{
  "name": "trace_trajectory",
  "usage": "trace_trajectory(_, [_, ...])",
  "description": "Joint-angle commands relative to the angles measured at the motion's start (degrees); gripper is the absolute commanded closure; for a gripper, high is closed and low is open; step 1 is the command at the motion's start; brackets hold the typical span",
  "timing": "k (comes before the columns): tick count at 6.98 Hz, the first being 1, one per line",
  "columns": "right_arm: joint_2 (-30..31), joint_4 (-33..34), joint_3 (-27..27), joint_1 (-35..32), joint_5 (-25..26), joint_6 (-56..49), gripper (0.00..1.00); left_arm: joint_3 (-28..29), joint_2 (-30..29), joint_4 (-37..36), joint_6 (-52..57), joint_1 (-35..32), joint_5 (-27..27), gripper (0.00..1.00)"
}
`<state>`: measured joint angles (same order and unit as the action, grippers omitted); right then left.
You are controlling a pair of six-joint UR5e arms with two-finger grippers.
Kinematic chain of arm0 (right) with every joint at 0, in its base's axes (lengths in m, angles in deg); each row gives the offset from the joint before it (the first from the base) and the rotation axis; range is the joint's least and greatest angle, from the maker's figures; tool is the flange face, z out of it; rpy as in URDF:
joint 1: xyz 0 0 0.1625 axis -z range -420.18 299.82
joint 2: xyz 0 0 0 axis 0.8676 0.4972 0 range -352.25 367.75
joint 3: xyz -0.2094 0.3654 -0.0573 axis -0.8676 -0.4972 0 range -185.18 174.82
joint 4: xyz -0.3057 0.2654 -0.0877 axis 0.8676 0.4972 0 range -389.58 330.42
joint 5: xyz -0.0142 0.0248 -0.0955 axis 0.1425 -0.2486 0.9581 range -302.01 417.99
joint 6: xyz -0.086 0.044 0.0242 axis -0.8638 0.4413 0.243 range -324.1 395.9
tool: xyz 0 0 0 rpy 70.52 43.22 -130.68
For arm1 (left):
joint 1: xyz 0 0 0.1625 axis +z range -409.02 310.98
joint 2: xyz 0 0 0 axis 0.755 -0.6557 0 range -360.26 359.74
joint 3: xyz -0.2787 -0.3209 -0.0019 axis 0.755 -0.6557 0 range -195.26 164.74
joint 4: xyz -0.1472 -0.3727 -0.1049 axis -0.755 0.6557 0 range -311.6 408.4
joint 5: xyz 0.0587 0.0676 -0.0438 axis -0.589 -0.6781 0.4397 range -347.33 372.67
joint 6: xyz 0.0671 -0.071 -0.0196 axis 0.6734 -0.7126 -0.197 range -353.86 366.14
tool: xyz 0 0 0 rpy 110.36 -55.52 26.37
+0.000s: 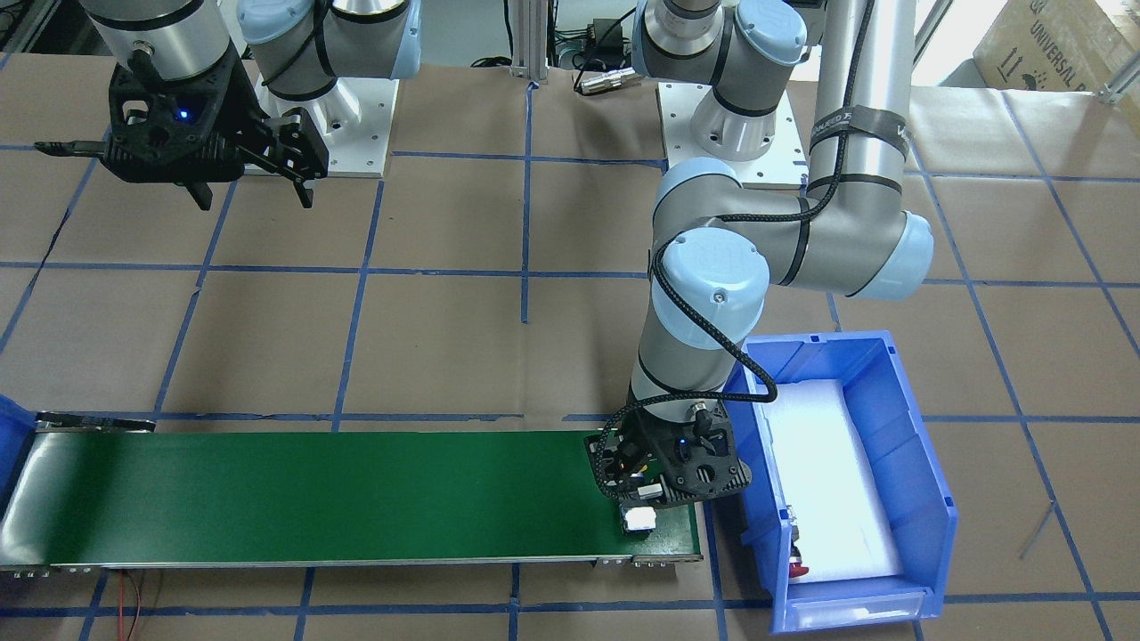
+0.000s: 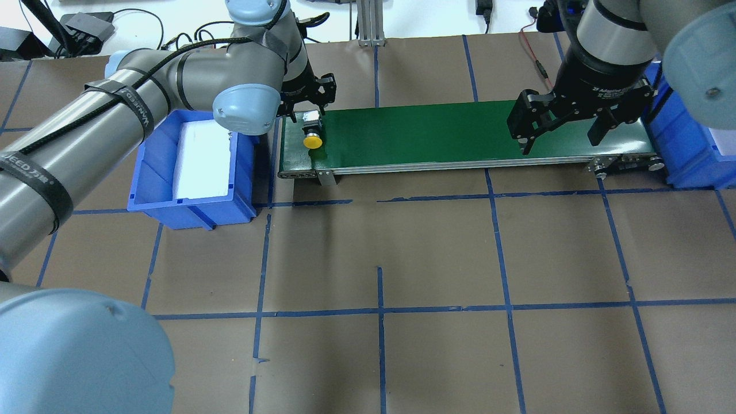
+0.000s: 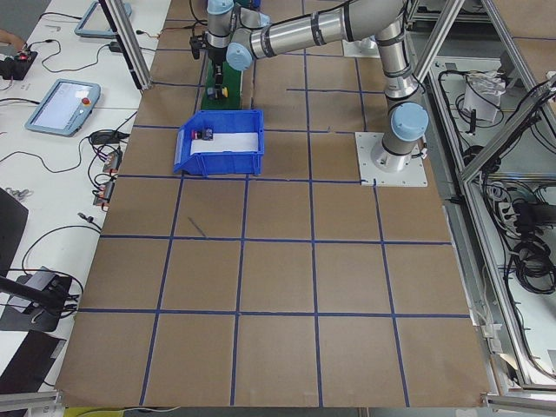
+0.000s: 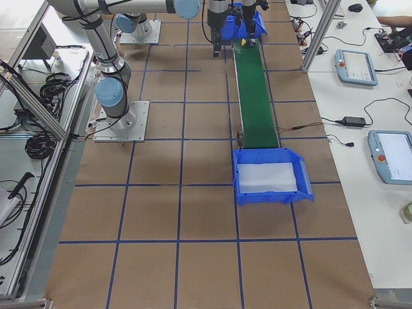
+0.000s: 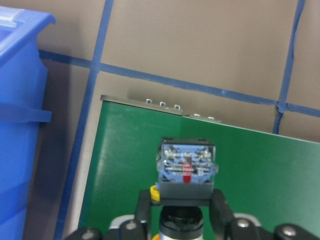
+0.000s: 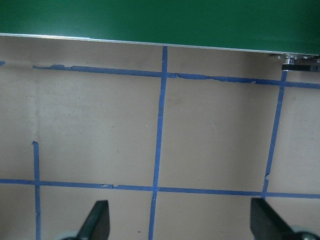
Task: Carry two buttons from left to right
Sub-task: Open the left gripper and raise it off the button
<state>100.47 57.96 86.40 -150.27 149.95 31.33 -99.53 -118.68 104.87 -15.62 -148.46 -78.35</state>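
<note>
The yellow button (image 2: 312, 140) is over the left end of the green conveyor belt (image 2: 460, 129), its silvery contact block (image 5: 186, 167) pointing away from the wrist camera. My left gripper (image 2: 306, 110) is opening around its black collar, with fingers (image 5: 145, 212) on both sides; it also shows in the front view (image 1: 643, 506). The red button (image 1: 796, 562) lies in the blue bin (image 1: 926, 463) beside that belt end. My right gripper (image 2: 566, 129) is open and empty, hovering by the belt's right end; its fingertips (image 6: 97, 220) show over brown paper.
A second blue bin (image 2: 687, 155) with a white liner stands past the belt's right end, also in the right side view (image 4: 239, 168). The table is brown paper with blue tape lines (image 2: 379, 313). The arms' white base plates (image 1: 356, 133) stand at the back.
</note>
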Motion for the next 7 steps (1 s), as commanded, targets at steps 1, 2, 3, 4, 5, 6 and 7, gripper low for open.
trace_trajectory(1, [0.0,0.0,0.3,0.0,0.1,0.0,0.00,0.5,0.8,1.1,0.5,0.4,-1.5,0.00])
trace_trajectory(2, [0.2,0.4,1.2,0.0,0.1,0.0,0.00,0.5,1.6,2.1,4.5,2.4,-3.6,0.00])
trace_trajectory(3, [0.2,0.6,1.3,0.0,0.1,0.0,0.00,0.4,2.3,2.6,13.9,6.1,-3.8,0.00])
trace_trajectory(4, [0.2,0.6,1.3,0.0,0.1,-0.1,0.00,-0.3,4.0,3.7,21.2,10.8,-3.3,0.00])
trace_trajectory(5, [0.2,0.7,1.3,0.0,0.2,0.0,0.00,-0.5,4.6,3.9,28.5,14.8,-3.2,0.00])
trace_trajectory(6, [0.2,0.7,1.3,0.0,0.1,0.0,0.00,-0.4,4.8,4.0,33.5,17.1,-3.0,0.00])
trace_trajectory(7, [0.2,0.7,1.3,0.0,0.2,0.0,0.00,-0.3,4.8,4.1,37.8,17.8,-3.0,0.00])
